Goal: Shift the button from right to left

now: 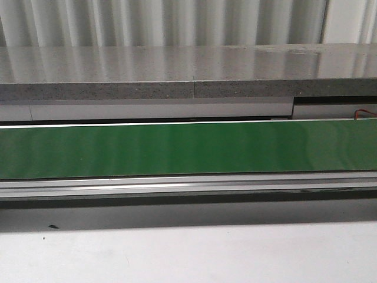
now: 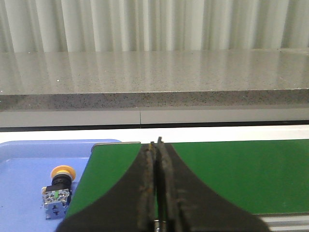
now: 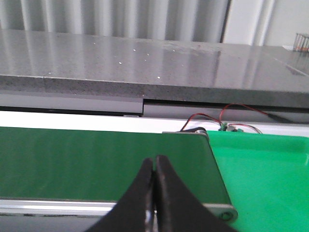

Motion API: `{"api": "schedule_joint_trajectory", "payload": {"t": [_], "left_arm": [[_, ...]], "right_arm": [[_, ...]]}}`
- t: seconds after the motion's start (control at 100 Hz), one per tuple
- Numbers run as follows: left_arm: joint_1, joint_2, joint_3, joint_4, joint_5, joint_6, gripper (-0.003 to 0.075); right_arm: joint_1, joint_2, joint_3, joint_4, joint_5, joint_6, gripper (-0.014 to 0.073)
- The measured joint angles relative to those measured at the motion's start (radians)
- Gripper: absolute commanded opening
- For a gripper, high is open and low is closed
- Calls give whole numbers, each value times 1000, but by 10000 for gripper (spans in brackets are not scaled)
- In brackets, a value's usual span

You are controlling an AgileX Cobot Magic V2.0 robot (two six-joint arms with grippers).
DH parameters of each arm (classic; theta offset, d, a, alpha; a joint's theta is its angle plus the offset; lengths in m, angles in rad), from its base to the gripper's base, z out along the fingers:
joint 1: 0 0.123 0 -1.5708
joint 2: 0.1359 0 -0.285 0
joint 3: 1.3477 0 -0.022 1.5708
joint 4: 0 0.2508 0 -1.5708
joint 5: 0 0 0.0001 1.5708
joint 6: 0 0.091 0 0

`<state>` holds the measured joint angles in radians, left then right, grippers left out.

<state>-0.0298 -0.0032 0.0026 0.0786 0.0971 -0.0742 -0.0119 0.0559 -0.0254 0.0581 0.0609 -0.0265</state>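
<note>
Grey speckled counter (image 1: pixel 188 71) and pale curtains back a green belt (image 1: pixel 188 148) running the width of the front view. At its left end, a blue tray (image 2: pixel 29 159) holds the button (image 2: pixel 58 191), lying with its yellow cap up. Over the belt, the left gripper (image 2: pixel 157 150) holds nothing, fingers pressed together. Farther right, the right gripper (image 3: pixel 154 163) is likewise closed and empty, a green tray (image 3: pixel 265 179) beside it.
</note>
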Motion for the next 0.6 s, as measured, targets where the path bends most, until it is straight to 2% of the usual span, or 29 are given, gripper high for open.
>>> {"api": "schedule_joint_trajectory", "payload": {"t": [0.19,0.6], "left_arm": [[0,0,0,0,0,0,-20],[0,0,0,0,-2,0,-21]], "right_arm": [[-46,-63,53,-31,23,47,-68],[-48,-65,53,-58,27,50,-68]]}}
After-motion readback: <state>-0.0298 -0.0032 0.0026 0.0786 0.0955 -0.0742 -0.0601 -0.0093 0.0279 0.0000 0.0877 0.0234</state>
